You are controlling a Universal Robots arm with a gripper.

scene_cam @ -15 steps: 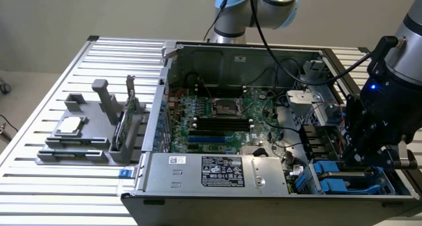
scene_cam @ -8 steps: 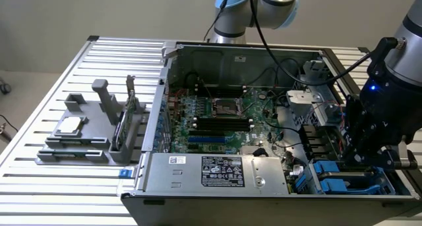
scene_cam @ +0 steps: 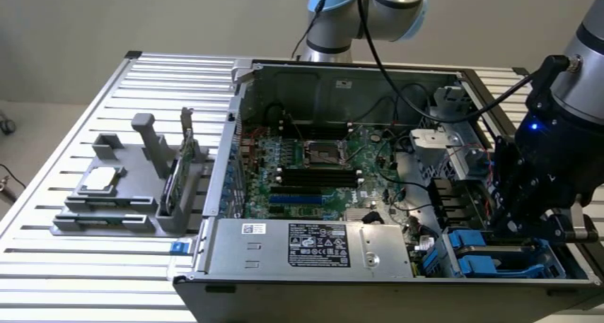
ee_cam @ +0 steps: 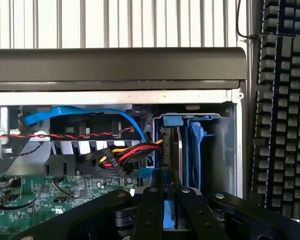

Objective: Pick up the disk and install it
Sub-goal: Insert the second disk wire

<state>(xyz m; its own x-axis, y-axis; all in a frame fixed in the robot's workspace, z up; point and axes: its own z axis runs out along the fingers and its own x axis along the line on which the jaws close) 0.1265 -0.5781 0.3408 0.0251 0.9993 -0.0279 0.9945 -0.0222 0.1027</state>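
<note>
Your gripper (ee_cam: 171, 200) sits low over the drive bay (scene_cam: 500, 256) at the corner of the open computer case (scene_cam: 283, 72) on the exterior view's right. Its fingers (ee_cam: 151, 210) stand narrow, clamped on the blue rail of the disk (ee_cam: 171, 150). The disk stands on edge in the bay, apparently partway in, beside the blue and red-yellow cables (ee_cam: 125, 155). A keyboard (ee_cam: 285, 100) lies outside the case.

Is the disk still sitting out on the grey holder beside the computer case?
No: the gripper has the disk by its blue rails over the case's drive bay, away from the grey holder.
</note>
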